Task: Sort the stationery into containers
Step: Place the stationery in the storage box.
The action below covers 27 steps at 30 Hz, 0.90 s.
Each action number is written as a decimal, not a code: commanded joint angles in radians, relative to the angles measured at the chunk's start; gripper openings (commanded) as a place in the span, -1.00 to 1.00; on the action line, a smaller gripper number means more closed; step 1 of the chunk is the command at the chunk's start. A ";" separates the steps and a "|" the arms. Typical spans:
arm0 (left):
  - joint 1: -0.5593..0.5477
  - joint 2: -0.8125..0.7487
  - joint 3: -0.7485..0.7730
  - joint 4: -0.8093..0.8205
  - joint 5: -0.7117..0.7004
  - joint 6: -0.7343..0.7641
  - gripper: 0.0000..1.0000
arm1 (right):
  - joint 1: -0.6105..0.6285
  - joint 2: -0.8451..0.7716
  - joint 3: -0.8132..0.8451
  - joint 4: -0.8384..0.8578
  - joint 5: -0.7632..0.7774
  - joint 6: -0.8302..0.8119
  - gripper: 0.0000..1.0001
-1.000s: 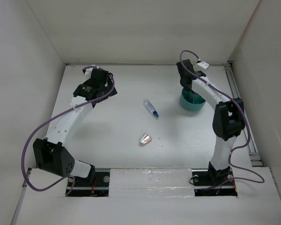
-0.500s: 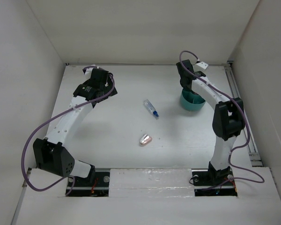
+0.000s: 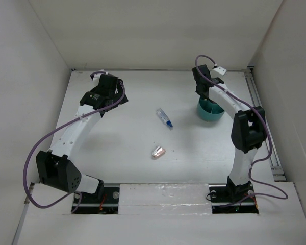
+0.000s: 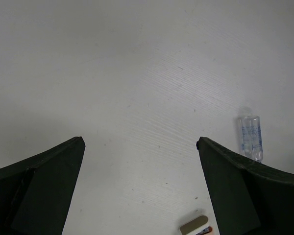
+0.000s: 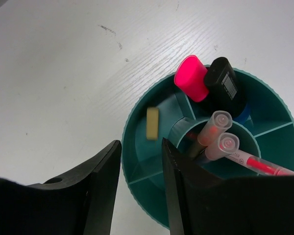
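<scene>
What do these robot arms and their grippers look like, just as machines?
The left arm and right arm are slim white tubes linked by boxy black joints, and a purple cable loops along each. The left gripper and right gripper each have two flat, matte black fingers.

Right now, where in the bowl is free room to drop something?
Free: two outer bowl compartments below the pens in the wrist view, and most of the block compartment. Crowded: the centre and the markers compartment.
</scene>
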 commanded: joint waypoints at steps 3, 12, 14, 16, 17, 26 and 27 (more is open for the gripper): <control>-0.002 -0.046 -0.012 0.013 0.006 0.014 1.00 | 0.003 0.010 0.002 0.028 0.003 -0.006 -0.11; -0.002 -0.046 -0.012 0.013 0.006 0.024 1.00 | 0.026 0.019 0.076 0.089 -0.071 -0.115 -0.11; -0.002 -0.046 -0.012 0.013 0.006 0.024 1.00 | 0.040 0.030 0.087 0.116 -0.096 -0.166 -0.06; -0.002 -0.046 -0.022 0.013 0.006 0.024 1.00 | 0.065 0.030 0.097 0.144 -0.134 -0.227 0.03; -0.002 -0.046 -0.022 0.013 -0.005 0.024 1.00 | 0.081 0.030 0.097 0.155 -0.134 -0.243 0.08; -0.002 -0.037 -0.022 -0.005 -0.039 -0.005 1.00 | 0.212 -0.106 -0.075 0.241 -0.315 -0.390 0.44; -0.002 -0.037 -0.022 -0.005 -0.048 -0.006 1.00 | 0.230 -0.147 -0.099 0.241 -0.300 -0.390 0.44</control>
